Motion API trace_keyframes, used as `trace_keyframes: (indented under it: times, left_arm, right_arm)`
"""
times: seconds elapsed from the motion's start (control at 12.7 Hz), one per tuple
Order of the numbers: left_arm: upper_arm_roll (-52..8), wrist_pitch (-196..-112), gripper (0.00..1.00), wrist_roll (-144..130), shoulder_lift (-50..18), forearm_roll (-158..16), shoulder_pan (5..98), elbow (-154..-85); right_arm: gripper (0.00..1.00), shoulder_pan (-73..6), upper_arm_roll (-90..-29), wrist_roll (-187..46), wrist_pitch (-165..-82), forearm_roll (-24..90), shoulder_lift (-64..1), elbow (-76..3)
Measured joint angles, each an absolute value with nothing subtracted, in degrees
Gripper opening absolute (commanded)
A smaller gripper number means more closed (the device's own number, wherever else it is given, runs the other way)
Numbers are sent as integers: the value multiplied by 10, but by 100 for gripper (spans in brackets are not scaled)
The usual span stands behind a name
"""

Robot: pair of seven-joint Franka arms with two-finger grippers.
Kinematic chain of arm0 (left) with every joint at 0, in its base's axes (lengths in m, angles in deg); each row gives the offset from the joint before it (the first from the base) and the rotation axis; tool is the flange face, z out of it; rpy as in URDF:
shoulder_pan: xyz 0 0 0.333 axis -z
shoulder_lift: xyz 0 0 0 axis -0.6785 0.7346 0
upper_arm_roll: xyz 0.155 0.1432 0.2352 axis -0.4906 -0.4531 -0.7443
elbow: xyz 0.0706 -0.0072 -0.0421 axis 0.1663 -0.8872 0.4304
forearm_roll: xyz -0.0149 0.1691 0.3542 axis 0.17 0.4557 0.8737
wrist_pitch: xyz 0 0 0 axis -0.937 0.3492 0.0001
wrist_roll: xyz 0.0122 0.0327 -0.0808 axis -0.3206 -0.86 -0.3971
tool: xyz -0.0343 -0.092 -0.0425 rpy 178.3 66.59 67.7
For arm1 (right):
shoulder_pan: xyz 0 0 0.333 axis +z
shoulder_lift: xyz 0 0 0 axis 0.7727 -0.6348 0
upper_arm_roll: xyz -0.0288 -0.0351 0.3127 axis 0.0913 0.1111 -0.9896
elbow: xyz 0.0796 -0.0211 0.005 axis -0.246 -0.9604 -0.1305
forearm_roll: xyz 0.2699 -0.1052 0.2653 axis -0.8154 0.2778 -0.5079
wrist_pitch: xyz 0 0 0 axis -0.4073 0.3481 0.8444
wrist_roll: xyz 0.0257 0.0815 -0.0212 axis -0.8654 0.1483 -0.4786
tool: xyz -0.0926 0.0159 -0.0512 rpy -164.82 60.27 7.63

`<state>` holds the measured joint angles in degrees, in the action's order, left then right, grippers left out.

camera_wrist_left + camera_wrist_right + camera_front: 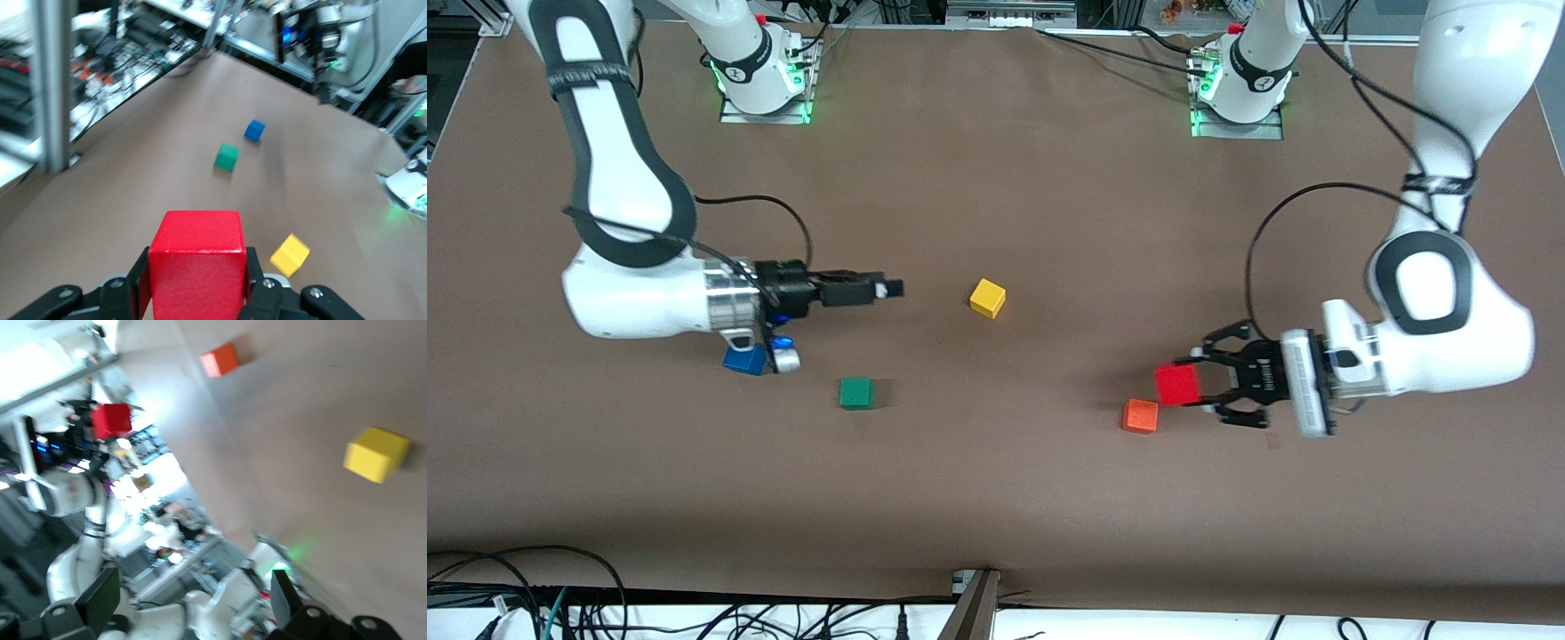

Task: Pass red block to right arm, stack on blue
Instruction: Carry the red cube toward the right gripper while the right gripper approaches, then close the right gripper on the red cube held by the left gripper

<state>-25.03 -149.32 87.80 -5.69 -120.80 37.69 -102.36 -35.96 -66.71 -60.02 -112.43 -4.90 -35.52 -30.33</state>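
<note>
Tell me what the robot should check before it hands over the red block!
1. Left gripper shut on the red block: ok, block sits between its fingers, lifted above the table.
2. Right gripper open to receive: ok.
3. The two grippers close enough for a handover: not ok, a wide stretch of table with the yellow block lies between them.
4. Blue block free for stacking: cannot tell, the right arm's wrist hangs over it.
5. Orange block out of the way: ok, on the table beside the red block.
</note>
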Motion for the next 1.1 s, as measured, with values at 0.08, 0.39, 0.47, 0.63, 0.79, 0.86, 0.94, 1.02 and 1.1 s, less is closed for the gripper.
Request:
trace_keyframes:
  times: [0.08,0.39,0.47,0.63,0.79,0.86,0.94,1.02,1.1]
  left_arm:
    - [-224,-1494,0,904,-32,-1226,378,-1002]
    - [-163,-1489,0,938,3,-1278,395,-959]
    - [-148,-1489,0,938,3,-1286,398,-957]
    - [-136,-1488,0,945,3,-1304,409,-954]
    - [-136,-1488,0,965,4,-1315,419,-954]
    - [-136,-1488,0,970,5,-1321,422,-954]
    - [-136,-1489,0,974,6,-1322,425,-954]
    - [-136,-1489,0,975,7,-1324,427,-954]
    - [-136,-1489,0,976,7,-1327,427,-954]
  right_arm:
    - [100,-349,-667,-606,-1140,-90,-362,-303]
    - [100,-302,-667,-645,-1223,-156,-372,-302]
    - [100,-295,-667,-660,-1230,-171,-376,-302]
    - [100,-283,-667,-670,-1244,-184,-381,-303]
    - [100,-267,-667,-671,-1268,-188,-382,-302]
    - [100,-262,-667,-671,-1272,-189,-382,-302]
    - [100,-260,-667,-671,-1272,-190,-382,-302]
    - [100,-260,-667,-671,-1272,-191,-382,-301]
    - [100,-260,-667,-672,-1270,-192,-381,-299]
